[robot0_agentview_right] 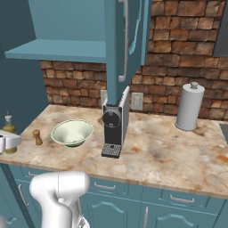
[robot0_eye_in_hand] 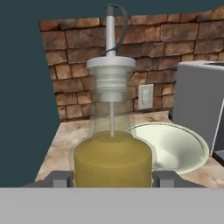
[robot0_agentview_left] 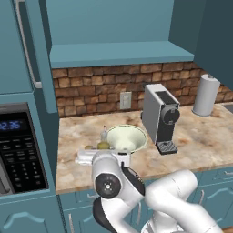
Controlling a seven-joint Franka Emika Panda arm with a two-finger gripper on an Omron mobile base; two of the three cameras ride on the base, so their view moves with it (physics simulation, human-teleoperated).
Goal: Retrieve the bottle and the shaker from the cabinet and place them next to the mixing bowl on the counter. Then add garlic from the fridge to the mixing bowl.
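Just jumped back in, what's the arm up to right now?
The hand is closed around the bottle, a finger on each side, at the left end of the counter. The bottle is at or just above the stone; contact is unclear. The shaker already stands on the counter beside the mixing bowl. The cabinet door is open, its shelf bare. The garlic step isn't done yet.

A red-brown brick wall (robot0_agentview_right: 178,53) runs behind the worktop, with a pale socket plate (robot0_agentview_left: 125,100) set into it. A grey coffee machine (robot0_agentview_left: 160,117) stands in front of the bricks, and a white paper towel roll (robot0_agentview_right: 189,106) stands upright well to its right. At the far left, a black microwave (robot0_agentview_left: 20,150) with a lit clock display sits built into teal panelling
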